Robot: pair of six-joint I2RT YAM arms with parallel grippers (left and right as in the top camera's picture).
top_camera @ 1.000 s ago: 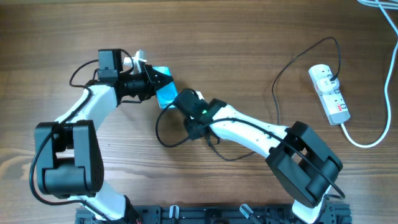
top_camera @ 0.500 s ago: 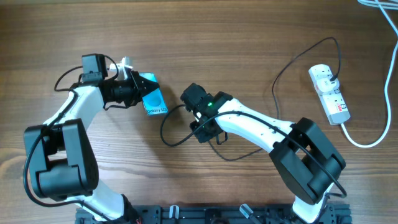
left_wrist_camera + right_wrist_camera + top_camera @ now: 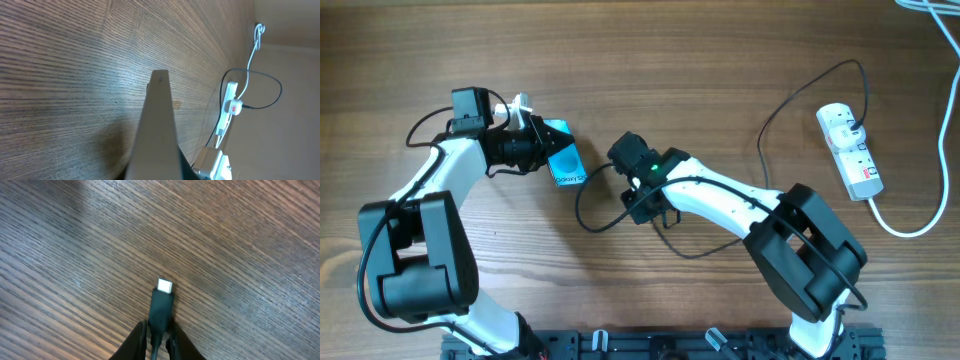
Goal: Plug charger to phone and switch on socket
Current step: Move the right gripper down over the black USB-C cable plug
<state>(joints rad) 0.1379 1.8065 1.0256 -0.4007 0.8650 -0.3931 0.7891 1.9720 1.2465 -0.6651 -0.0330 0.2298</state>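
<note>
The phone [image 3: 565,160] with its teal-blue screen is held tilted above the table by my left gripper [image 3: 542,140], which is shut on it. In the left wrist view the phone [image 3: 157,130] shows edge-on as a grey slab. My right gripper [image 3: 620,158] is part open around the charger [image 3: 595,220] plug, a short way right of the phone. In the right wrist view the black plug with its metallic tip [image 3: 163,297] sticks out between the fingers [image 3: 157,330]. The black cable loops under the right arm and runs to the socket [image 3: 850,150] at the far right.
The socket's thick white cord [image 3: 920,225] curves along the right table edge. The socket and cords also show small in the left wrist view [image 3: 230,102]. Bare wood lies between the arms and the socket.
The left gripper carried the phone left, away from the right gripper, then held still. The right gripper has stayed almost in place, turning a little.
</note>
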